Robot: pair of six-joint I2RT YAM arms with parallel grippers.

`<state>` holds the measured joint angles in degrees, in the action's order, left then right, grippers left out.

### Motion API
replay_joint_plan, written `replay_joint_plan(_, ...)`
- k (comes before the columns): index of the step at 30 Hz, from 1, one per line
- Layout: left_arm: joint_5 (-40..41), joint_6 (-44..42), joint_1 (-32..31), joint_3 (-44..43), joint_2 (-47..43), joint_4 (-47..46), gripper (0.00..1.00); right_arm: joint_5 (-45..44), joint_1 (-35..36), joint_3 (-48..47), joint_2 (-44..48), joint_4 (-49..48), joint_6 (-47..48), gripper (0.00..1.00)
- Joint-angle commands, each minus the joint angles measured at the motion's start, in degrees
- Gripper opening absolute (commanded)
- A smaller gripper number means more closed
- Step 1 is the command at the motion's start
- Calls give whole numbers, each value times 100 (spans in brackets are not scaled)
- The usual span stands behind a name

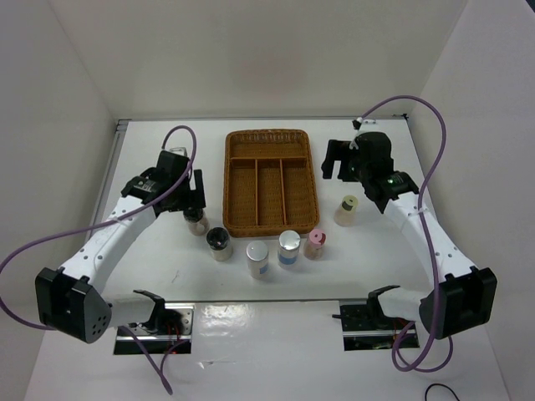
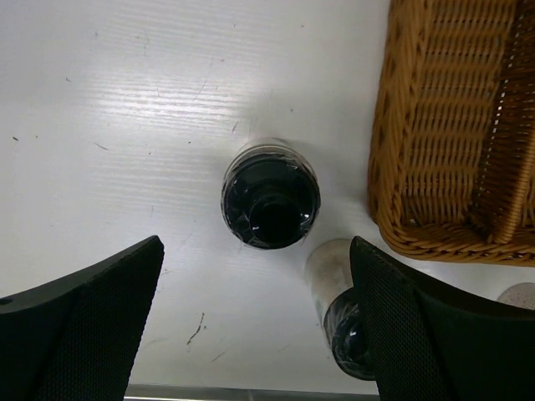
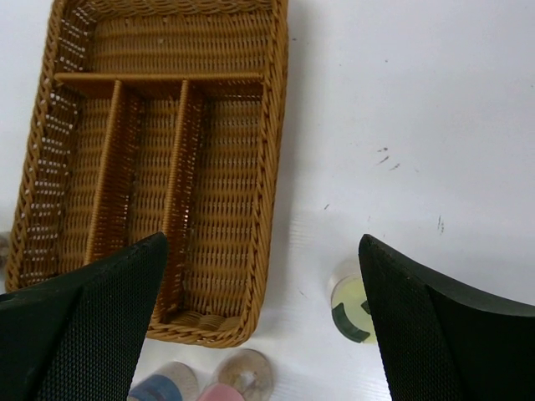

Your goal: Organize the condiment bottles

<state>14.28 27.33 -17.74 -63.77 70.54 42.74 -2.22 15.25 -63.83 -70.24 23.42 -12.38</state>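
Hovering the left end effector (image 1: 194, 199) just off the left side of the wicker tray (image 1: 227, 180), near its front corner, with fingers (image 2: 92, 317) spread wide and gripping nothing. Looking straight down between those fingers onto a black-lidded jar (image 2: 270, 200), standing upright on the white bench (image 2: 125, 125), apart from both fingers and just beside the tray's left wall. Catching a second black-lidded jar (image 2: 347, 330) out in front of the tray's front left corner, partly hidden behind one finger. Poising the right end effector (image 1: 336, 163) off the tray's right side, toward its back half, likewise gaping wide and holding nothing. Finding the yellow-green-lidded jar (image 1: 346, 210) upright off the tray's right front corner, apart from the wicker. Lining up just in front of the tray's front edge, left to right: a white-lidded jar (image 1: 257, 259), a silver-lidded jar with a blue label (image 1: 288, 248) and a pink-lidded jar (image 1: 315, 244), near one another. Standing, all six, on the bench outside the tray.
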Motion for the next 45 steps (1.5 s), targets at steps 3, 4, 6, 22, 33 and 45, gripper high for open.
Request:
replay_joint_plan(3, 242, 88, -19, 75, 12, -204, 95, -270, 49, 134, 63, -233, -19, 99)
replay_joint_plan(4, 242, 88, -19, 75, 12, -266, 95, -270, 49, 134, 63, -233, -19, 99)
replay_joint_plan(6, 189, 88, -19, 75, 12, -266, 88, -323, 49, 195, 116, -285, -71, 99)
replay_joint_plan(22, -22, 88, 94, 128, 565, -442, 69, -429, 49, 196, 63, -285, -71, 99)
replay_joint_plan(33, -75, 88, 95, 128, 619, -442, 58, -481, 49, 196, 10, -285, -71, 99)
replay_joint_plan(45, -180, 88, 95, 128, 619, -389, 48, -481, 49, 249, 10, -285, -19, 99)
